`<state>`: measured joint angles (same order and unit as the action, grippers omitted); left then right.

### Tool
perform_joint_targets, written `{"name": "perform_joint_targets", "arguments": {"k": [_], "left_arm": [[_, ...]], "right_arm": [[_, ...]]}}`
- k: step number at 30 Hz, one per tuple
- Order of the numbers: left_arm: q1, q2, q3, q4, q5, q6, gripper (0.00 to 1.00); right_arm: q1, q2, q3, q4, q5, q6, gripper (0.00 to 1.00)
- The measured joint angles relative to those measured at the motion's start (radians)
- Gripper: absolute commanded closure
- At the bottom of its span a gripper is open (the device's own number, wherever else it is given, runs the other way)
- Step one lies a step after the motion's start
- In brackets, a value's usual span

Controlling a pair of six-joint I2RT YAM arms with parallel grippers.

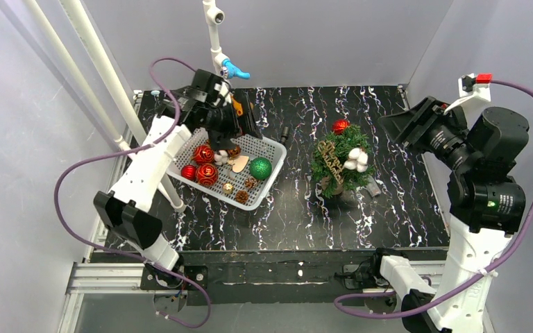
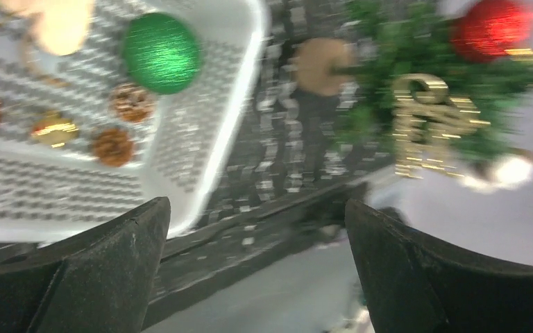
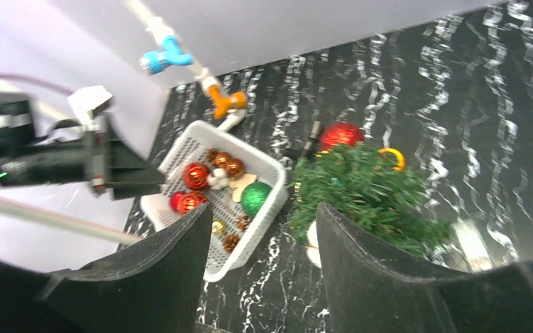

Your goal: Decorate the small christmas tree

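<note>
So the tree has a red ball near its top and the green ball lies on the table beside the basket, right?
No. The green ball lies inside the white basket, not on the table beside it; the top view shows this. The red ball near the top of the tree is right.

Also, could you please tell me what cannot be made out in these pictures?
Left wrist view: motion blur smears the small christmas tree and basket; the gold sign is unreadable.
Right wrist view: the right gripper covers the tree's lower part.
Top view: the left gripper covers the basket's far corner; the grey object beside the tree is too small to identify.
</note>
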<state>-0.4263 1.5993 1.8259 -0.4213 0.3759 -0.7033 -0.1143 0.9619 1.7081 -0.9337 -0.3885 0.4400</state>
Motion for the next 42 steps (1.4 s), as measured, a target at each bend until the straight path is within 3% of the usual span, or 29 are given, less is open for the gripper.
{"name": "perform_joint_targets", "arguments": {"k": [6, 12, 21, 24, 28, 35, 42], "left_arm": [[-0.043, 0.114, -0.056, -0.125, -0.252, 0.193, 0.02], [-0.04, 0.204, -0.158, -0.122, -0.399, 0.263, 0.31], [-0.02, 0.311, -0.183, 0.013, -0.539, 0.413, 0.51], [-0.003, 0.343, -0.183, 0.05, -0.558, 0.425, 0.5], [0.017, 0.385, -0.178, 0.077, -0.572, 0.434, 0.4], [0.026, 0.426, -0.14, 0.09, -0.61, 0.454, 0.47], [0.033, 0.442, -0.122, 0.111, -0.628, 0.479, 0.48]], "right_arm": [[0.021, -0.022, -0.051, 0.073, -0.114, -0.011, 0.35], [0.025, -0.019, -0.064, 0.083, -0.144, -0.029, 0.35], [0.025, -0.021, -0.071, 0.09, -0.142, -0.029, 0.35], [0.025, -0.026, -0.085, 0.102, -0.143, -0.027, 0.35], [0.025, -0.026, -0.089, 0.107, -0.142, -0.027, 0.36], [0.025, -0.025, -0.089, 0.107, -0.142, -0.027, 0.36], [0.025, -0.025, -0.089, 0.107, -0.142, -0.027, 0.36]]}}
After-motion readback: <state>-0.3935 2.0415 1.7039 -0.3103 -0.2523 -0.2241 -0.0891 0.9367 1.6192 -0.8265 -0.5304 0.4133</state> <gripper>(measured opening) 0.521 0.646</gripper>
